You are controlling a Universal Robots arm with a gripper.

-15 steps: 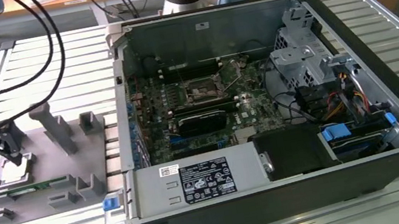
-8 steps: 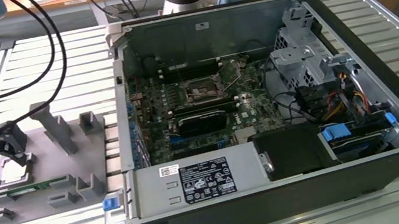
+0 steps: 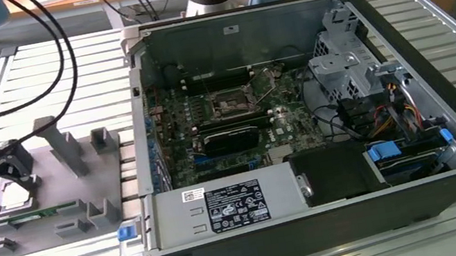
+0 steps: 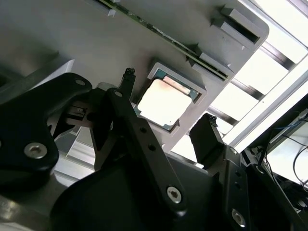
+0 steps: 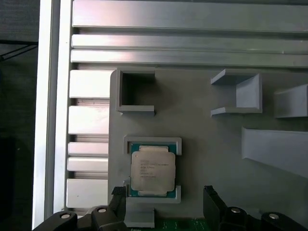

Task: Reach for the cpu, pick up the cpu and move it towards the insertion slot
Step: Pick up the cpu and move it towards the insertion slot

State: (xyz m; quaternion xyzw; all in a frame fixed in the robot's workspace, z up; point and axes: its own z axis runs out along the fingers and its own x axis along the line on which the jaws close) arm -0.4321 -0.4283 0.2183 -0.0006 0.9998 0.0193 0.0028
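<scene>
Cpu lies flat, silver top up, in a shallow square recess of the grey fixture, with a teal edge showing around its metal lid. In the exterior view the cpu and its fixture sit on the slatted metal counter, at 9 o'clock from the open computer case and just beside it.

The black fingers are spread wide open, wider than the chip, and have hold of nothing. In both wrist views one fingertip stands off each side of the cpu. Whether the fingers touch the fixture cannot be told. In the exterior view the fingers hang right over the chip's recess.

A narrow green memory stick lies along the fixture's edge at 6 o'clock from the cpu in the exterior view, close to it.

The insertion slot, a square socket with a silvery frame and dark centre, sits on the motherboard inside the case. It is well apart from the cpu, between 2 and 3 o'clock from it in the exterior view. A long black card lies at 6 o'clock from the slot.
</scene>
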